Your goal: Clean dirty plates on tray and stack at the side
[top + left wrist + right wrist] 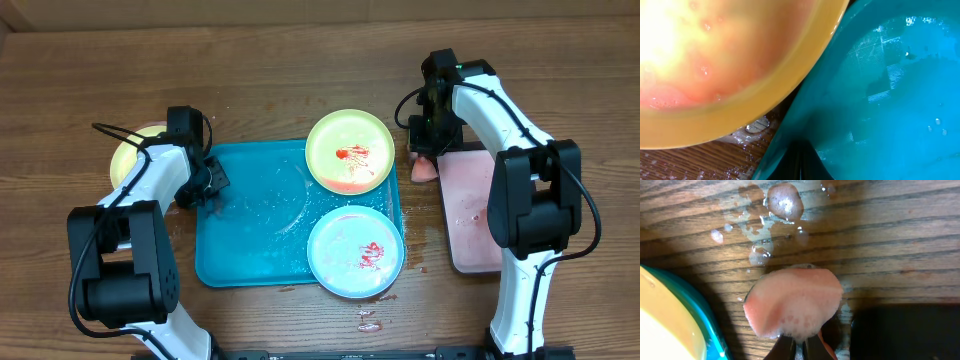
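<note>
The teal tray (250, 235) lies mid-table, wet. A yellow-green plate (348, 150) with red sauce sits at its far right corner. A pale blue plate (355, 252) with red smears sits at its near right. Another yellow-green plate (128, 152) rests on the table left of the tray, partly under my left arm; it also fills the upper left of the left wrist view (715, 60). My left gripper (205, 182) (800, 167) is shut just inside the tray's left rim (790, 125). My right gripper (425, 148) (799, 347) is shut on a foamy pink sponge (424, 169) (792, 302), over the table right of the tray.
A black-rimmed pink tray (470, 215) lies at the right, and its dark edge shows in the right wrist view (905, 330). Water drops (785, 202) lie on the wood near the sponge. A sauce spot (368, 320) lies near the front edge.
</note>
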Controlling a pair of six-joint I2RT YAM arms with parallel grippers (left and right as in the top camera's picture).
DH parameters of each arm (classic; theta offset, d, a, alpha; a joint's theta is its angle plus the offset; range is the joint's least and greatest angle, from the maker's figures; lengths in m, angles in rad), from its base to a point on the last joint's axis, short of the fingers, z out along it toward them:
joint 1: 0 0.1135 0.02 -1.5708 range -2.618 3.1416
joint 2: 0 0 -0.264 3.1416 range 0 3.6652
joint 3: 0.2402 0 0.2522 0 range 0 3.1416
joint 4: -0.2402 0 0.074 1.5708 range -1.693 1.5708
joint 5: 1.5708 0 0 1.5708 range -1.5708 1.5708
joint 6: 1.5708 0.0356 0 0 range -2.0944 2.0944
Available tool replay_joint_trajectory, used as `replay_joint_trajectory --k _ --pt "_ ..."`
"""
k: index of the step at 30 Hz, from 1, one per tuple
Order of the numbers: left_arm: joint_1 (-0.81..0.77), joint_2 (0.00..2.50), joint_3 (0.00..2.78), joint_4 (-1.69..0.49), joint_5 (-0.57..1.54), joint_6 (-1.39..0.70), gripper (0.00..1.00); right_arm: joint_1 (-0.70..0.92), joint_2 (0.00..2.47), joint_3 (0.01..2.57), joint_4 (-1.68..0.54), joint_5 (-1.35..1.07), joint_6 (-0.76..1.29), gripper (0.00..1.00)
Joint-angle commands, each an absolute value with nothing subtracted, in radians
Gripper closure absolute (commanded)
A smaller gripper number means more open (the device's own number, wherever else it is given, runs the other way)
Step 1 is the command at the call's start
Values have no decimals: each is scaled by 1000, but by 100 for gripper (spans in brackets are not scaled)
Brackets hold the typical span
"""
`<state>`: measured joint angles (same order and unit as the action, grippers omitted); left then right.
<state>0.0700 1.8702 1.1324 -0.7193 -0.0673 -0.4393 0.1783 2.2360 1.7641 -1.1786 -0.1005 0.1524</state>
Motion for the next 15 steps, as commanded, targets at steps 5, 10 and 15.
replay_joint_trajectory --k 5,10,15 --pt "80 1909 1109 -733 -84 -449 94 231 2220 1797 -1221 -93 156 96" --pt "80 1909 1109 -736 -84 -450 85 276 2170 1868 -1260 -28 184 96" --pt "80 1909 1109 -738 -73 -449 79 285 2149 1949 -1328 15 210 96"
